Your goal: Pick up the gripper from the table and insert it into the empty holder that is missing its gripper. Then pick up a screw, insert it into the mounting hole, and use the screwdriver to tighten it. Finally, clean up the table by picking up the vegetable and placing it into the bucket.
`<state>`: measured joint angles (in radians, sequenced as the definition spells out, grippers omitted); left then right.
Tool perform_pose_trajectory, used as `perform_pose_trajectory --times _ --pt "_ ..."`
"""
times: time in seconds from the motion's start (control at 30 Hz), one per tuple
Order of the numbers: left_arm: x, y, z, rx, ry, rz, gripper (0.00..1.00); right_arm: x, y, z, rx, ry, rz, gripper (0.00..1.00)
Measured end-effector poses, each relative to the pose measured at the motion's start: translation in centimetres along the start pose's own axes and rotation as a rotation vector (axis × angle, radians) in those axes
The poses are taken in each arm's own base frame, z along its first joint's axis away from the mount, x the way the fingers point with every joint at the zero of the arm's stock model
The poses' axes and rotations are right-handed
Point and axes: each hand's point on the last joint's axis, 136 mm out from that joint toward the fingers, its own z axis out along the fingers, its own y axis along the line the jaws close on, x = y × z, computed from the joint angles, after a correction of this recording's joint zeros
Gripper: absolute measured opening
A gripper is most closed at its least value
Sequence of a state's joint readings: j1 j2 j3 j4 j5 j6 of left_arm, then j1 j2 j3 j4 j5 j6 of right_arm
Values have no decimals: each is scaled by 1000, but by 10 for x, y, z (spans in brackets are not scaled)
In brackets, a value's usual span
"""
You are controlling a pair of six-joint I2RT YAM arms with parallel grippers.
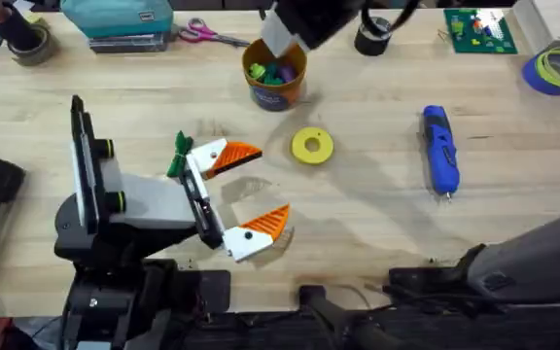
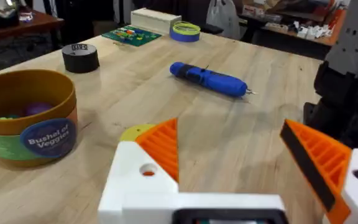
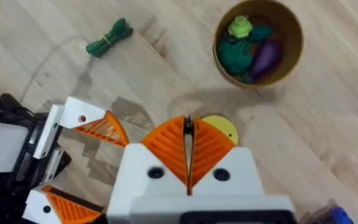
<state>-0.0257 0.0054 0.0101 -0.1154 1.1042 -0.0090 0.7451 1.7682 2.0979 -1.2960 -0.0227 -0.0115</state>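
Right gripper (image 3: 188, 124) hangs high over the table (image 1: 377, 233) with its orange pads pressed flat together. A thin dark sliver sits at the seam, and I cannot tell whether it is a screw or only the gap. Left gripper (image 1: 272, 182) rests low, spread wide and holding nothing. Both of its white fingers carry orange wedges, so the insertion looks done.

The vegetable (image 1: 180, 156) is not yet cleared away, which I judge to be the last job, after a screw is put into the left gripper's empty finger hole and tightened. It lies on the wood just beside the outer face of the left gripper's farther finger, outside the opening. Its long axis runs roughly away from the arms' bases, slightly tilted.

The bucket (image 1: 275, 73) stands upright farther out and to the right of it, already holding coloured toys. A yellow disc (image 1: 311, 146) lies between the bucket and the left gripper. The screwdriver (image 1: 440, 151) lies well apart on the right side.

The left arm is far nearer the vegetable. The right gripper sits up by the bucket, so the vegetable lies leftward and back toward the bases from it.
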Motion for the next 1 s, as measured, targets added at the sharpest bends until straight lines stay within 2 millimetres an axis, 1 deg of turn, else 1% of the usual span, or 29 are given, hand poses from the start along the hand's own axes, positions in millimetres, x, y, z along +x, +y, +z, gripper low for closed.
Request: perform_pose_trajectory --times 0.17,0.27,0.37,0.53,0.73,0.87,0.9,1.0 --pt "0 0 0 0 0 0 985 -10 12 -6 -14 -20 -54 6" --pt "0 0 0 0 0 0 985 -6 24 -8 -28 -5 -99 6" --pt "0 0 0 0 0 0 986 0 40 -8 -52 12 -163 6" --pt "0 0 0 0 0 0 986 2 65 -9 -100 9 -280 6" --pt "0 0 0 0 0 0 986 6 88 -10 -131 4 -403 6" --pt "0 0 0 0 0 0 986 5 99 -11 -144 -14 -458 6" --pt "0 0 0 0 0 0 986 5 106 -12 -154 -22 -489 6" --pt "0 0 0 0 0 0 986 6 112 -12 -166 -24 -513 6"
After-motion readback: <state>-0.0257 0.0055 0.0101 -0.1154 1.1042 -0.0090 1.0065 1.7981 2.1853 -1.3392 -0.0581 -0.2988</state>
